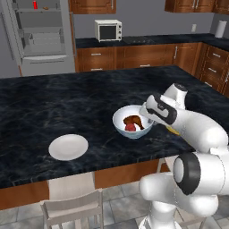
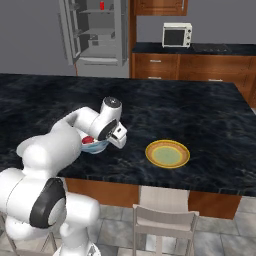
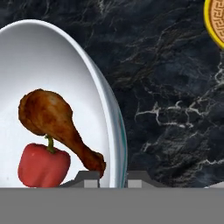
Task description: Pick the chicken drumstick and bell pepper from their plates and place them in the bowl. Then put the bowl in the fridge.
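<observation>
Pinching bowl (image 3: 114,131) rim with claw (image 3: 113,176), drumstick (image 3: 57,124) and pepper (image 3: 43,165) lying inside; yellow plate (image 2: 167,154) sitting apart on open worktop (image 2: 200,115).

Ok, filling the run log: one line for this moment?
tool: shut on bowl rim | chicken drumstick, bell pepper: in bowl | fridge: open

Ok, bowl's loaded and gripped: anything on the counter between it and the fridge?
Nothing visible. The bowl is in the gripper, which is shut on its rim. Bare black counter runs toward the fridge, which stands open. The white plate lies off to the side.
</observation>
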You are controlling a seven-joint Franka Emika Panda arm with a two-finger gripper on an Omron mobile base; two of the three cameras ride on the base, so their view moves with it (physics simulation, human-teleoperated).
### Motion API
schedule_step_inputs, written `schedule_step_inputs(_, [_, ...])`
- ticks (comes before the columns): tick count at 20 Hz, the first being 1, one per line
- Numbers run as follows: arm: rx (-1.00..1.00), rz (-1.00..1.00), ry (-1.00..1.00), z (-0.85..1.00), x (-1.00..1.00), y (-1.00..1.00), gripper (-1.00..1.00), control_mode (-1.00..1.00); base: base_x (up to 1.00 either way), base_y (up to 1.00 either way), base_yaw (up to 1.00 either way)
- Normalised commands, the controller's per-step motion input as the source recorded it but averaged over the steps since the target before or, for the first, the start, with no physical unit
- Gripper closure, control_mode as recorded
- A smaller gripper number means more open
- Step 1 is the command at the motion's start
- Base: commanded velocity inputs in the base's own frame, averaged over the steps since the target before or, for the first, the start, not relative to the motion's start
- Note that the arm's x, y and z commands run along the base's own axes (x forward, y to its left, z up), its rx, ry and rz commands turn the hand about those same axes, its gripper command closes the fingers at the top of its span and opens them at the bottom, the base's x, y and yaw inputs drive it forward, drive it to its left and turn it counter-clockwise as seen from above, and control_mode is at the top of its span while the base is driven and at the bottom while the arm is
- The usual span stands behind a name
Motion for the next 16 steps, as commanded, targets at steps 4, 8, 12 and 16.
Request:
schedule_step_inputs(4, [0.03,-0.06,0.00,0.33,-0.38,0.00,1.00,-1.00,0.00,0.00,0.00])
schedule_step_inputs(8, [0.00,-0.05,0.01,0.35,-0.27,0.00,1.00,-1.00,0.00,0.00,0.00])
schedule_step_inputs(12, [0.02,0.00,0.01,0.22,-0.21,0.02,1.00,-1.00,0.00,0.00,0.00])
schedule_step_inputs(16, [0.11,0.00,0.04,0.07,-0.13,0.03,1.00,-1.00,0.00,0.00,0.00])
